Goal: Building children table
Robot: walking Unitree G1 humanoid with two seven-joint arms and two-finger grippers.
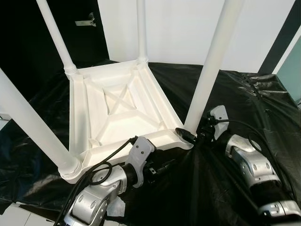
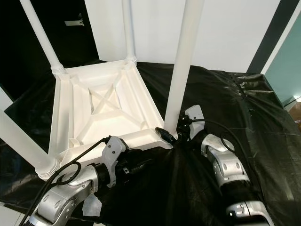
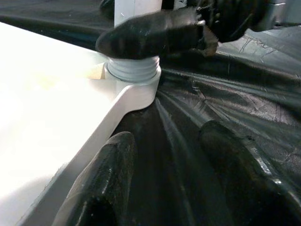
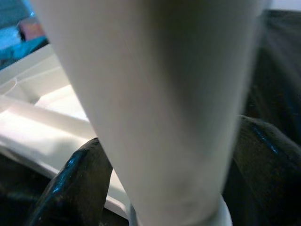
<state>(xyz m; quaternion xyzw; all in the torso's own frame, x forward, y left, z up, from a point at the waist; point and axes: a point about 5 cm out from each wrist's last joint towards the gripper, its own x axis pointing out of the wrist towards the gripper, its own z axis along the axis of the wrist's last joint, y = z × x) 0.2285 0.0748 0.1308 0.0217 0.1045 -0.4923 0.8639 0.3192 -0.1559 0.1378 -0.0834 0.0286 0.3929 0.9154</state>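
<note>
Right hand (image 2: 170, 133) clasps upright leg (image 2: 182, 61) (table (image 2: 101, 106) inverted).

All four table legs (image 1: 210, 70) cut off above, left claw (image 1: 162, 165) fingertips beside tabletop rim (image 1: 160, 140)

four legs (image 1: 209, 70) (upright) fence the tabletop (image 1: 117, 110).

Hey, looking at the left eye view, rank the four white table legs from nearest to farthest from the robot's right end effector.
1. The near-right leg: the right end effector has its fingers around its base.
2. The near-left leg, across the upturned table top, at the corner by the left arm.
3. The far-right leg, at the back corner.
4. The far-left leg, diagonally opposite.

Two and three are too close to call.
</note>
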